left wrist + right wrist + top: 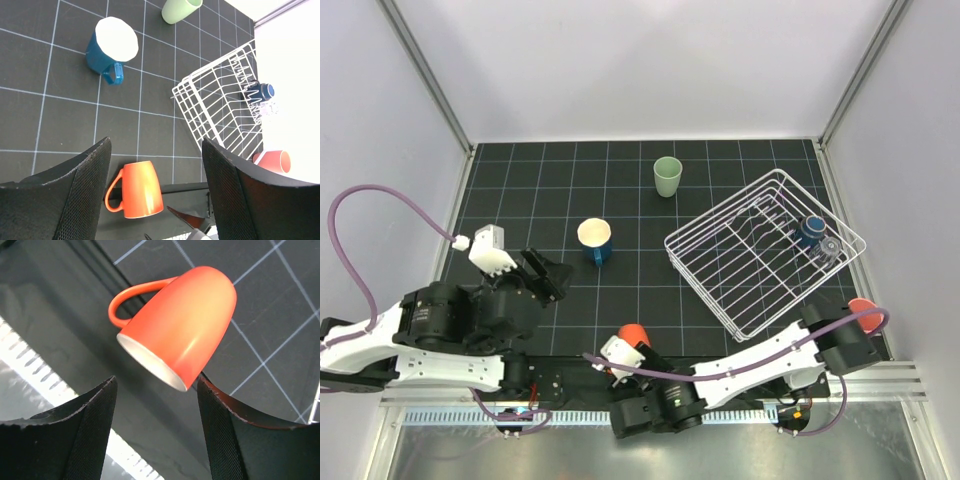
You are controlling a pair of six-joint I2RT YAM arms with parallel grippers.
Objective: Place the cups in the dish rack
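One orange mug lies sideways, mouth toward the near edge; left gripper, right gripper both gape empty.

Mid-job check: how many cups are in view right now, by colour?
Orange mug: 1
Blue mug: 1
Pale green tumbler: 1
Navy cup: 1
Clear glass: 1
Coral cup: 1
Total: 6 cups
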